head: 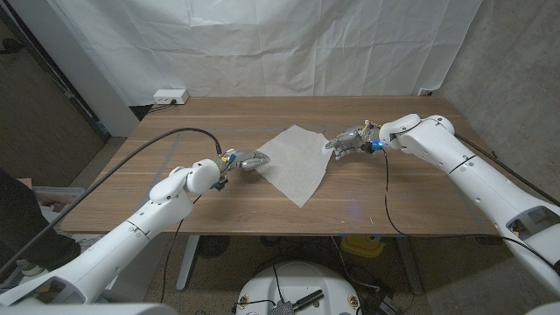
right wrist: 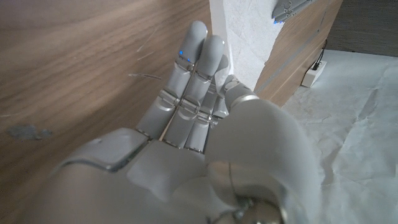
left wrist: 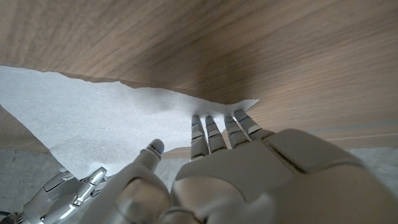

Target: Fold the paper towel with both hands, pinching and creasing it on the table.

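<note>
Overhead, we see the towel (head: pixel 296 161) lying spread like a diamond near the middle of the counter (head: pixel 411 197), not yet folded. Our left hand (head: pixel 249 161) sits at its left corner and our right hand (head: pixel 350 141) at its right corner, each touching or just beside the edge.

From the left wrist, the left hand (left wrist: pixel 231 163) has its fingertips (left wrist: pixel 198 122) on the towel's (left wrist: pixel 99 127) corner, thumb held apart; we cannot tell whether anything is pinched. The other hand (left wrist: pixel 65 189) shows across the sheet.

From the right wrist, the right hand (right wrist: pixel 193 118) reaches with fingers straight and close together toward the towel's (right wrist: pixel 249 34) edge; whether it grips the paper we cannot tell. The left hand (right wrist: pixel 293 7) shows beyond.

We judge the risks as these: thin paper may slip from a shallow pinch, tear if the two hands pull apart, or slide over the smooth wood so the corners meet crooked.
</note>
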`<move>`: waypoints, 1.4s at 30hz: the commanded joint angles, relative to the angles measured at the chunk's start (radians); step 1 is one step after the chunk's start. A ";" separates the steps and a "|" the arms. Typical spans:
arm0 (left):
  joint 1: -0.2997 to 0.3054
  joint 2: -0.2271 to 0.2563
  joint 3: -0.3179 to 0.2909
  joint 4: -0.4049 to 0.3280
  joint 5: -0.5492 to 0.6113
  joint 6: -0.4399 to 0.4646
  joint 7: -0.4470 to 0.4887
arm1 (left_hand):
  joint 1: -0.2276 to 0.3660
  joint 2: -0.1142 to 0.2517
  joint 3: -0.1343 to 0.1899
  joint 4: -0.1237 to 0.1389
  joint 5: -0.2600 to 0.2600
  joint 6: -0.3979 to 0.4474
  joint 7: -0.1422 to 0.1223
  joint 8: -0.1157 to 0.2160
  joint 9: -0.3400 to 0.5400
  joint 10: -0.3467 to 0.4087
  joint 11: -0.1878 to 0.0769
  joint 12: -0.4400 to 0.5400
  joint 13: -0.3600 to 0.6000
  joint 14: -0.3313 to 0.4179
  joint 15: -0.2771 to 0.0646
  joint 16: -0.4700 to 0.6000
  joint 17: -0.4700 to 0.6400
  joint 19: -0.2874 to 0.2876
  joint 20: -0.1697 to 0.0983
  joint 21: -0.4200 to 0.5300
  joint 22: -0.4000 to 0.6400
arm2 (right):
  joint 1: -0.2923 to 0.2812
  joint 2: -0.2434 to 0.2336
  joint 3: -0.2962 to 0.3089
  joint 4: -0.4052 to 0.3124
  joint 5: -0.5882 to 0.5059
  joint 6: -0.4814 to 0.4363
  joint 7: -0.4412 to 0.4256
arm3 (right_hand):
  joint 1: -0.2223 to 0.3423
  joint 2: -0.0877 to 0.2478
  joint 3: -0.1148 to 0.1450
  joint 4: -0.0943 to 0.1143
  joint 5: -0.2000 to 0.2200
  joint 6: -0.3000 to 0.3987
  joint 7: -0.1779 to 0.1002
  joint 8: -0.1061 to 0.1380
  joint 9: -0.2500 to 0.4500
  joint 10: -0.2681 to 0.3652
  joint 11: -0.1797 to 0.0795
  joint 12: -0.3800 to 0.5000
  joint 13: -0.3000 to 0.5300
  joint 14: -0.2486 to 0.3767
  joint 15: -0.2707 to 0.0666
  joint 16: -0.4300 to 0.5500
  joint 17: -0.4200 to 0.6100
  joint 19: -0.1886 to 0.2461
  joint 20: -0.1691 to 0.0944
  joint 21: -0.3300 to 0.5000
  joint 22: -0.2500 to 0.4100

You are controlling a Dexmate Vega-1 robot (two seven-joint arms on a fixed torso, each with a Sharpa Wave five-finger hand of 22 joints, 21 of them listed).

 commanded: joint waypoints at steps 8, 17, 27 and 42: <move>-0.013 -0.005 0.007 0.013 -0.002 -0.005 -0.002 | 0.009 0.031 -0.004 -0.005 0.003 -0.008 -0.003 -0.001 0.001 -0.005 -0.001 0.000 0.004 -0.001 -0.035 -0.002 0.003 0.006 0.003 0.001 0.003 | -0.012 0.084 0.035 0.146 0.066 0.261 0.140 | 0.008 0.001 0.009 0.015 0.003 0.013 0.014 0.005 0.014 0.008 0.006 -0.001 -0.011 0.007 -0.003 -0.014 -0.002 -0.005 -0.006 0.024 0.005; -0.015 -0.006 0.009 0.018 -0.004 -0.008 -0.001 | 0.010 0.031 -0.005 -0.006 0.003 -0.009 -0.003 0.000 0.001 -0.005 -0.001 0.000 0.004 -0.001 -0.036 -0.001 0.002 0.006 0.003 -0.001 0.003 | -0.007 0.147 0.073 0.271 0.139 0.407 0.267 | 0.010 0.000 0.010 0.018 0.004 0.018 0.015 0.007 0.018 0.012 0.008 -0.001 -0.020 0.015 -0.007 -0.016 0.002 -0.008 -0.005 0.039 0.005; -0.025 -0.009 0.012 0.030 -0.008 -0.013 0.000 | 0.011 0.032 -0.007 -0.006 0.003 -0.011 -0.004 0.000 0.001 -0.005 0.001 0.001 0.004 -0.001 -0.037 -0.001 0.002 0.007 0.003 -0.004 0.003 | 0.045 0.149 0.004 0.244 0.063 0.371 0.263 | 0.013 -0.001 0.012 0.021 0.004 0.022 0.016 0.008 0.024 0.016 0.008 0.002 -0.025 0.020 -0.007 -0.020 0.007 -0.011 -0.007 0.054 0.005; -0.031 -0.013 0.014 0.039 -0.010 -0.014 0.005 | 0.012 0.033 -0.008 -0.007 0.004 -0.014 -0.004 -0.001 0.001 -0.005 0.000 0.001 0.004 -0.001 -0.036 -0.001 0.002 0.008 0.004 -0.007 0.004 | 0.098 0.199 -0.049 0.292 0.003 0.410 0.282 | 0.011 -0.003 0.012 0.026 0.004 0.023 0.018 0.005 0.024 0.017 0.008 0.002 -0.032 0.024 -0.005 -0.026 0.011 -0.018 -0.006 0.073 0.004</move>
